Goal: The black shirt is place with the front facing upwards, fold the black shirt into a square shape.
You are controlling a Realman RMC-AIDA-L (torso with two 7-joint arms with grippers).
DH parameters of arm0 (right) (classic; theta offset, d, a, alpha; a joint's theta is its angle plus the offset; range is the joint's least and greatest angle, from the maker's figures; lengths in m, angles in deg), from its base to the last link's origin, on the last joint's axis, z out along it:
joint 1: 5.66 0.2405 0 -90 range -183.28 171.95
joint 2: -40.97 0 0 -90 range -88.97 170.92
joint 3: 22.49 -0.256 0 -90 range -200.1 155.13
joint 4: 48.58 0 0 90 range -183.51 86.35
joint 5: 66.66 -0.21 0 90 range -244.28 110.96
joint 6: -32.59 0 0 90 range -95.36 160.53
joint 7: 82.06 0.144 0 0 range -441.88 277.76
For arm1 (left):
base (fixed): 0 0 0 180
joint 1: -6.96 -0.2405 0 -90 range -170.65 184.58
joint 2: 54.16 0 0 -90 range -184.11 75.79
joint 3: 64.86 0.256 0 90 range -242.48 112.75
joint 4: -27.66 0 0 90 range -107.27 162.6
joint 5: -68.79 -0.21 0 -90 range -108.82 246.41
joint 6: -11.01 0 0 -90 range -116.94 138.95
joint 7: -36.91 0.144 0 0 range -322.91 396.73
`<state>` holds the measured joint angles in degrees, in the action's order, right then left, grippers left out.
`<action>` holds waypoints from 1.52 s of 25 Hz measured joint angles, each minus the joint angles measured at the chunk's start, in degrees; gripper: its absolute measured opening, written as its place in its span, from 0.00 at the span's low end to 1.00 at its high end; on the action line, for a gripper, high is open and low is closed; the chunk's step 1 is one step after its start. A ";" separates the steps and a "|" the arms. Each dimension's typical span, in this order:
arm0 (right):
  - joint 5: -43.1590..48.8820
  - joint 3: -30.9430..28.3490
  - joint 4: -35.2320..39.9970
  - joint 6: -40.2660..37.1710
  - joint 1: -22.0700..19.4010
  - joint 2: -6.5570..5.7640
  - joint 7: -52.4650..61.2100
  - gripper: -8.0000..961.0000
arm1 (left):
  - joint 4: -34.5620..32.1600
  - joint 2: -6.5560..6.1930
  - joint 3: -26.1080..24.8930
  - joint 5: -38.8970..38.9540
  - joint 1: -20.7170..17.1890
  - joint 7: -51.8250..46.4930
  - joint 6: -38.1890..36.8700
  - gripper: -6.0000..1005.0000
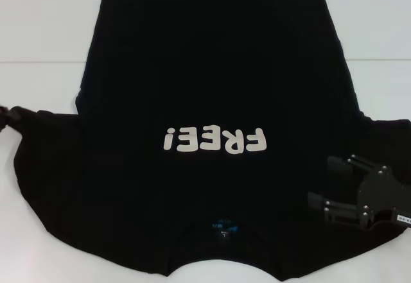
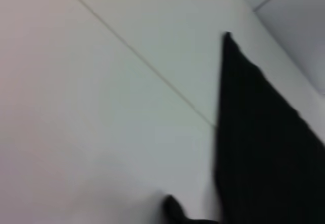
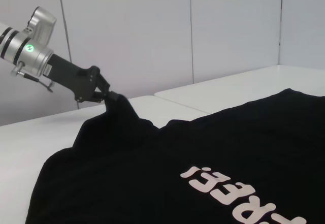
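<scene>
The black shirt [image 1: 212,90] lies spread on the white table [image 1: 45,33], front up, with white "FREE!" lettering [image 1: 214,140] and a small blue neck label [image 1: 225,227] near the front edge. In the right wrist view my left gripper [image 3: 104,96] is shut on the tip of one sleeve [image 3: 119,109], pulling it up into a peak. That bunched sleeve tip [image 1: 11,117] sits at the far left of the head view. My right gripper [image 1: 320,180] hovers open over the opposite sleeve at the right. The left wrist view shows black cloth [image 2: 264,148] on the table.
White tabletop [image 1: 379,39] surrounds the shirt, with seams [image 2: 142,61] between the table panels. A pale wall [image 3: 152,31] stands behind the table.
</scene>
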<state>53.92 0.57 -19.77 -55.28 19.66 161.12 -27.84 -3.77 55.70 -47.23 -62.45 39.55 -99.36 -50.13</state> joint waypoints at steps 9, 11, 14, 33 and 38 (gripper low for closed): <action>0.00 0.12 -0.60 0.09 -0.10 0.00 0.00 0.95 | -0.04 0.62 0.55 3.10 2.51 -0.83 -6.50 0.03; 0.01 0.20 -0.61 0.09 -0.10 0.00 0.00 0.95 | -0.04 1.21 0.69 2.94 2.96 -0.87 -6.88 0.03; 0.01 0.20 -0.67 0.05 -0.15 0.00 0.00 0.95 | -0.03 2.33 1.67 2.99 3.21 -0.85 -6.96 0.03; 0.01 0.11 -1.41 0.50 0.28 0.00 0.00 0.95 | 5.38 8.45 2.97 11.17 3.11 9.05 -4.18 0.18; 0.01 0.02 -1.40 0.85 0.33 0.00 0.00 0.95 | 5.14 8.41 2.80 14.36 1.21 14.69 -2.50 0.40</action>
<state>53.93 0.59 -21.17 -54.43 20.00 161.12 -27.83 1.37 64.11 -44.43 -48.09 40.76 -84.67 -52.63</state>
